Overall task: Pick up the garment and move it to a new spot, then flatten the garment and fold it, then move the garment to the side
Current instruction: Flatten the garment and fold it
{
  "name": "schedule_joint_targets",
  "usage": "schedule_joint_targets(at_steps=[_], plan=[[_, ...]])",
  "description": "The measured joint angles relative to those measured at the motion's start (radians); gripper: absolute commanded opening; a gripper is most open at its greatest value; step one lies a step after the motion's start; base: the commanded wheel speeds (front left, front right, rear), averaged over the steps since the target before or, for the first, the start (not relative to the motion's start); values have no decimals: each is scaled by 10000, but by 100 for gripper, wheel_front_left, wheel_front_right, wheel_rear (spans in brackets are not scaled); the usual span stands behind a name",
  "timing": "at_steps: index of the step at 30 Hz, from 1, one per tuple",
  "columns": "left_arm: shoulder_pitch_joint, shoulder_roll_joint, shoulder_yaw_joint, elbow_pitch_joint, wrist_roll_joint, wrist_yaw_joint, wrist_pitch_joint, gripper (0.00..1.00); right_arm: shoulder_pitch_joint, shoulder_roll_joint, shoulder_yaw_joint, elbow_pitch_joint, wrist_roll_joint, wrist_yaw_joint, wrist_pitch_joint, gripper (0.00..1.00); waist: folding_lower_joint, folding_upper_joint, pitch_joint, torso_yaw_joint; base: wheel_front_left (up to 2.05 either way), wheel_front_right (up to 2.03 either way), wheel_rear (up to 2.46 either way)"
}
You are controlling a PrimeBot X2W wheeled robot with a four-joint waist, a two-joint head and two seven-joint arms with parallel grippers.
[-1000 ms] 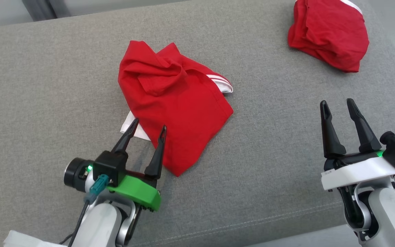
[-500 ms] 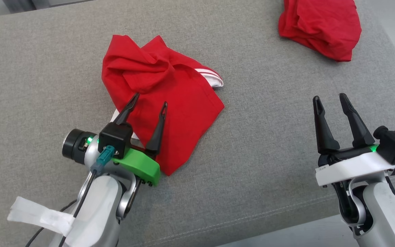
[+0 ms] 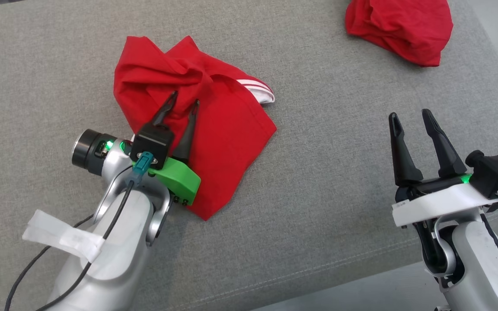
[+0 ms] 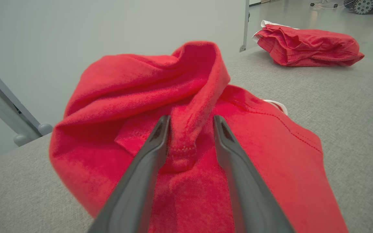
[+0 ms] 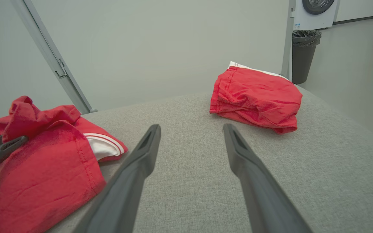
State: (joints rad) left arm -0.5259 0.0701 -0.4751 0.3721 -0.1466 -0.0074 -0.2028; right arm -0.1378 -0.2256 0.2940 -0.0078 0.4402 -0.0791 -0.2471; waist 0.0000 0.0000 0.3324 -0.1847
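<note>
Opening stage of the pick-and-move step. The garment (image 3: 227, 129), a crumpled red piece with a white striped hem (image 3: 261, 90), is lying in a loose heap on the grey padded surface (image 3: 318, 194), in its left half and roughly midway between the near and far edges. The left gripper (image 3: 185, 97) is reaching over the heap's near-left side and is straddling a raised ridge of cloth (image 4: 186, 129). In the left wrist view one finger is touching the ridge while the other is standing just clear of it, so the jaws are standing apart with fabric between them and are not yet pinching anything. The right gripper (image 3: 409, 113) is hovering spread and empty over bare surface towards the near edge on the right side, well apart from the garment. A second red garment (image 3: 400, 30), folded into a compact bundle, is resting by the far right corner and is probably not the item in hand. Judged from this layout, no part of the task is complete, since the garment is sitting unlifted with all of it resting on the surface. What is remaining is the closing of the grip on the ridge, the lift and carry to a new spot, the spreading flat, the folding, and the final shift to the side. The central ridge is offering a ready purchase, though a pinch there is likely to raise the cloth as a hanging bunch
</note>
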Motion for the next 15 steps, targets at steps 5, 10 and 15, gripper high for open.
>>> schedule_joint_targets(at_steps=[5,10,15], plan=[[-436,-12,-178,387,219,-17,40,0,-28,40,-15,155,0,0,0,100,0,0,54,-55,0,0,0],[-1116,-142,-297,368,31,-408,40,0,-159,71,-79,259,0,13,-2,100,0,0,23,-22,0,0,0],[-1577,-382,-75,109,-1716,-943,523,0,-200,71,-119,318,-12,86,-2,100,0,0,-66,134,0,0,0]])
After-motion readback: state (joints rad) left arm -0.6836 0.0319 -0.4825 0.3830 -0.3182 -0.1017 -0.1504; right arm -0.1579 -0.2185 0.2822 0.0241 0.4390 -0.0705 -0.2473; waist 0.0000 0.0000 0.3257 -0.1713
